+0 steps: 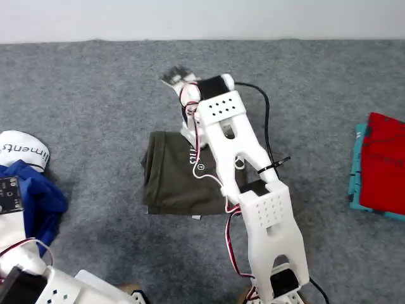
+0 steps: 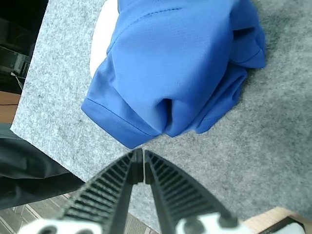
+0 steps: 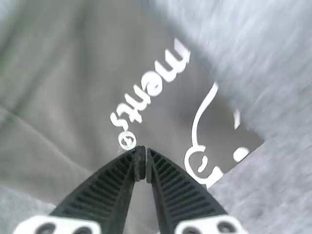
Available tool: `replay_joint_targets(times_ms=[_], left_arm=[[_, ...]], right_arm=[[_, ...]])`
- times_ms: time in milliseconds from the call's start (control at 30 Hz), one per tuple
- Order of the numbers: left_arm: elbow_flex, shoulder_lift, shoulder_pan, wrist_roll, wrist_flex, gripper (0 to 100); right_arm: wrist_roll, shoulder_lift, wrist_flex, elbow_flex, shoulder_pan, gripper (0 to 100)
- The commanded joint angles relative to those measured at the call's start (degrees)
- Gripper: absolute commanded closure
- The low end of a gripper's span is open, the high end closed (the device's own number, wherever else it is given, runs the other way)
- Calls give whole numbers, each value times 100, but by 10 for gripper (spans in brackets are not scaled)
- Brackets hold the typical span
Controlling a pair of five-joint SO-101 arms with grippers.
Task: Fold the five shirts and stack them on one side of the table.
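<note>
Grey felt table (image 1: 95,95), olive shirt (image 1: 168,180) beneath closed right tool (image 3: 141,160)

A: What is the surface (image 1: 95,88) like?
B: Grey and felt-like, evenly lit. At its far edge a plain pale band (image 1: 202,19) runs straight across.
A: And past the left edge?
B: In the left wrist view the grey covering ends in a straight line. Beyond it is a dark, shadowed area (image 2: 14,44), a strip of brown wood (image 2: 7,105) and, lower down, greyish floor planks (image 2: 34,214).
</note>
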Motion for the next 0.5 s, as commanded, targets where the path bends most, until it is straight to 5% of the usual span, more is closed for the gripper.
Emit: replay_joint_targets(times_ms=[0,300,467], left_arm=[[-31,-26,-35,26,-97,984],[-13,-26,-44,35,-88,984],[-22,-26,-44,35,-97,984]], right_arm=[[-18,-180,-321,-396,-400,984],[-18,1508,-1279,-527,-1033,988],[-53,1253,-127,-1846,-1051,988]])
